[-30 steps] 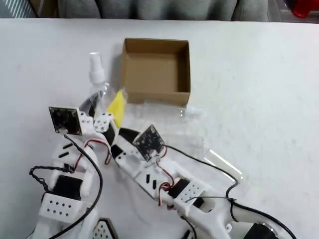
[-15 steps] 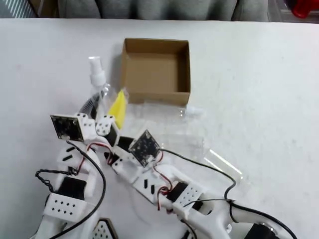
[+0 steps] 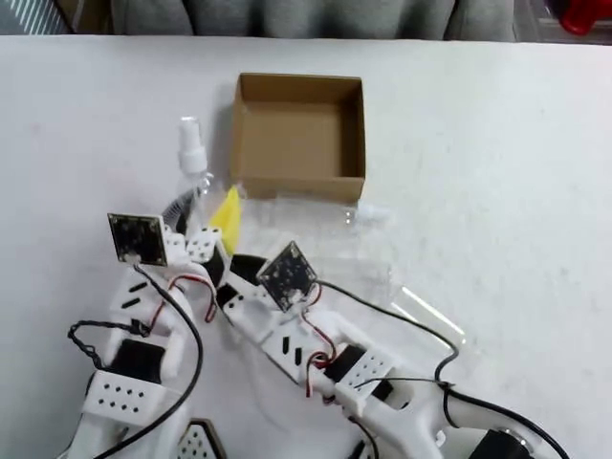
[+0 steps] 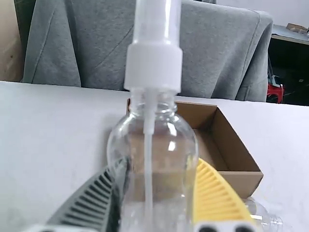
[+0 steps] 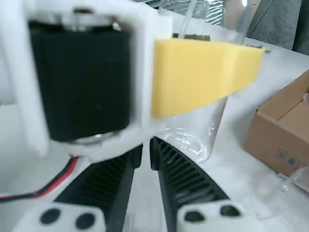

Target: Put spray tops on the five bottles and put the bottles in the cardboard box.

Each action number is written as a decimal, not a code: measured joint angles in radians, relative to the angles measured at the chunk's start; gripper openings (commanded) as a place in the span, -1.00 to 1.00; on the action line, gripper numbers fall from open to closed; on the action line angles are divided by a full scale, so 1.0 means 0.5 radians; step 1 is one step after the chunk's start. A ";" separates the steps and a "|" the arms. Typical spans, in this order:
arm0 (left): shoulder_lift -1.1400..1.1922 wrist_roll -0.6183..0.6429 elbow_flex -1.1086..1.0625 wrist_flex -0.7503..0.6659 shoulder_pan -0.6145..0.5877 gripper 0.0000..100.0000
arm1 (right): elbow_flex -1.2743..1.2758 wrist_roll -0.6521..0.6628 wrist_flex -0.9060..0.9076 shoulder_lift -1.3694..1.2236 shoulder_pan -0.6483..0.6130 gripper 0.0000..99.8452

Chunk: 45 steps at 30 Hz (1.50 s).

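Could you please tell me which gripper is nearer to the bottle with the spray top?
Left. The left gripper has its fingers around the bottle; the right gripper sits shut close beside it, without holding it.

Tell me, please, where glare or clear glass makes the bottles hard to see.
High view: the lying bottle by the cardboard box nearly vanishes against the white table, marked by faint highlights. Left wrist view: the box shows through the upright bottle. Right wrist view: bright glints on that bottle's wall.
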<state>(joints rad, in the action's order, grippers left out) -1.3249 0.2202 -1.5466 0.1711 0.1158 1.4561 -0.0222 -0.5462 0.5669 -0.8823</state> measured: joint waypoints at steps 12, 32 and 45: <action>0.000 0.003 0.000 0.000 0.000 -0.96 | 0.074 0.000 0.000 0.163 -0.025 -0.97; -0.715 -0.003 0.003 0.657 0.089 -0.96 | 0.083 0.000 0.114 0.196 0.031 -0.97; -0.911 -0.018 0.003 0.893 0.141 -0.95 | 0.077 0.006 0.114 0.157 0.092 -0.97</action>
<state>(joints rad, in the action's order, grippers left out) -1.7806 0.2110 -1.5451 0.6176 0.1864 1.4945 -0.0192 -0.4895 0.6452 -0.8362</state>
